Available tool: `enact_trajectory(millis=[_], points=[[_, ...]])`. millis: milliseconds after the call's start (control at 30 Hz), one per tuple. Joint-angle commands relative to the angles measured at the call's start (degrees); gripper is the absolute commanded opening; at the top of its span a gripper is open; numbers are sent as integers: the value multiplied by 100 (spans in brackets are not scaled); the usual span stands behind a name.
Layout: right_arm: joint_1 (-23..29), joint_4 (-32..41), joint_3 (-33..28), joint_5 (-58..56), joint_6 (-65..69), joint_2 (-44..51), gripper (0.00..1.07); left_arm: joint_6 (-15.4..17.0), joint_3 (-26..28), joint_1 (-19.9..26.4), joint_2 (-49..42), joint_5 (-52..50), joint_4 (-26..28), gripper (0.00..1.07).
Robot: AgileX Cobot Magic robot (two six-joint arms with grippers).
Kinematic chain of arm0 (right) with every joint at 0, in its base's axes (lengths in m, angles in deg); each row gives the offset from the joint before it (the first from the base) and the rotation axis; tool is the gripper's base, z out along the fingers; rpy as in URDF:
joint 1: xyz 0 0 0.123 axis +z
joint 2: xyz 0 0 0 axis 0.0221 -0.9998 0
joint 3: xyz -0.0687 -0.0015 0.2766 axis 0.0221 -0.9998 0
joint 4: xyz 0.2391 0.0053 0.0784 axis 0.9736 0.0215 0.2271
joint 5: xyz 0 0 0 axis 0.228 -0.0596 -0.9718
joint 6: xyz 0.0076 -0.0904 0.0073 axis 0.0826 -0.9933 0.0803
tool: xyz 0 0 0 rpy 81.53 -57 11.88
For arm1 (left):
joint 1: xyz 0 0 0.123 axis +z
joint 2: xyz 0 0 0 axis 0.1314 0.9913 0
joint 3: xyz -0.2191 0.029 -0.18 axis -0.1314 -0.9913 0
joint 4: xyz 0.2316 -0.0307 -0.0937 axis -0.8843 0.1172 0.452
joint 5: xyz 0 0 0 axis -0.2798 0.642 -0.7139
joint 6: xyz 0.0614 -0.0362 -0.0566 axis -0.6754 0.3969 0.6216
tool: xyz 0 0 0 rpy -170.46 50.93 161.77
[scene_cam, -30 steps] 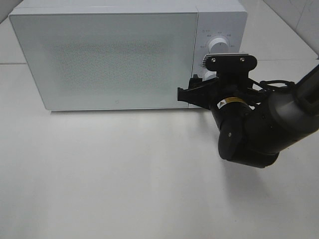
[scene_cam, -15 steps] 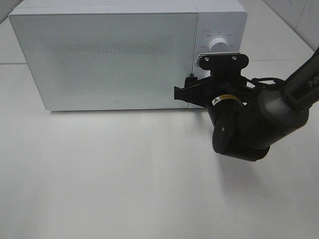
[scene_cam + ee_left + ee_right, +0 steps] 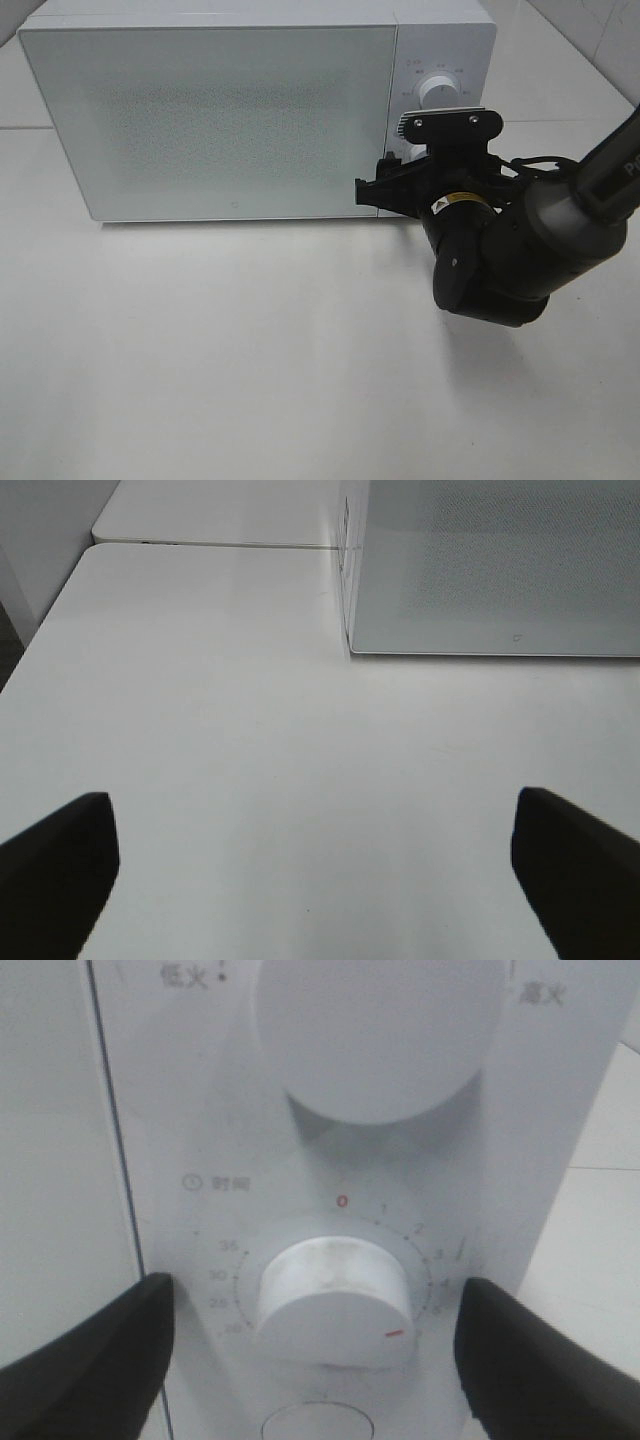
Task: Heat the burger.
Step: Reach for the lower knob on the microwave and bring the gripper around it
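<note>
The burger is out of view. A white microwave [image 3: 230, 110] stands at the back of the table with its door shut; the frosted door hides the inside. My right gripper [image 3: 398, 175] is at the control panel. In the right wrist view it [image 3: 315, 1305] is open, with a finger on each side of the lower timer knob [image 3: 335, 1300] and not touching it. The knob's red mark points to the lower right of its dial. My left gripper [image 3: 310, 810] is open and empty over the bare table, in front of the microwave's corner [image 3: 350, 645].
The upper power knob [image 3: 438, 88] sits above the timer knob and shows large in the right wrist view [image 3: 380, 1030]. A round button [image 3: 318, 1425] lies below the timer knob. The white table [image 3: 250, 350] stretches in front of the microwave.
My right arm has barely moved at the control panel, staying at the timer knob. The microwave door stays shut.
</note>
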State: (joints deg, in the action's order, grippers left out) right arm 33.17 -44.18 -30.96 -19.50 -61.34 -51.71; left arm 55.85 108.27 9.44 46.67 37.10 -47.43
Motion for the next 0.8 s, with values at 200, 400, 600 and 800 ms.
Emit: enact_trajectory(millis=[200,400,600,800], points=[[34,-29,-11,115,-74,132,75,-6,-6,6,-160,-29,23,102],[34,-29,0,201,-17,132,75,-6,-6,6,-160,-29,23,102],[17,-29,0,195,-6,132,72,-6,-6,6,-160,-29,23,102],[17,-29,34,189,-6,132,63,-6,-6,6,-160,-29,23,102]])
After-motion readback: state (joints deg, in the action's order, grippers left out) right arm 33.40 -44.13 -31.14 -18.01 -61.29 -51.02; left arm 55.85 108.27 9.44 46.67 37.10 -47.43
